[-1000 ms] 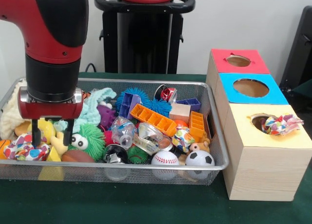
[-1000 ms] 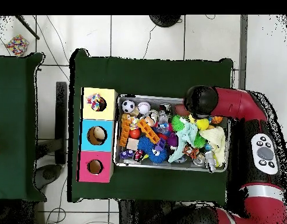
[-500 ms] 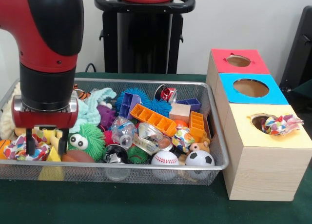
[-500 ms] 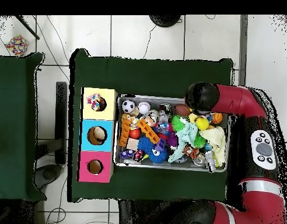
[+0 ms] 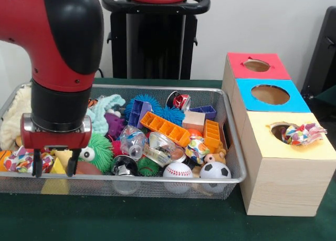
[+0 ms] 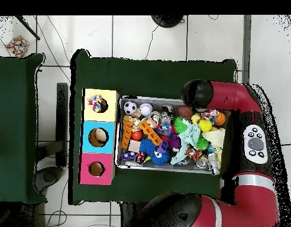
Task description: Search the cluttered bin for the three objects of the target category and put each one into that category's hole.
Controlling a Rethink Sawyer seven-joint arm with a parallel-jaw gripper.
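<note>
I see green cloth on the table (image 5: 157, 220), white tile floor (image 6: 142, 35) around it. Gripper (image 5: 53, 170) w/ fingers apart, nothing held, just above the mesh bin's front rim.

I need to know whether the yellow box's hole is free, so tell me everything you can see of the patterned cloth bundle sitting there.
The patterned cloth bundle is a soft, crumpled wad of white fabric printed with red, blue, yellow and green spots. It sits in the round hole of the yellow box, the one of the three boxes at the near end of the row. It fills the hole's right part and spills over the rim onto the top. Part of the hole stays open. Nothing else touches it.
</note>
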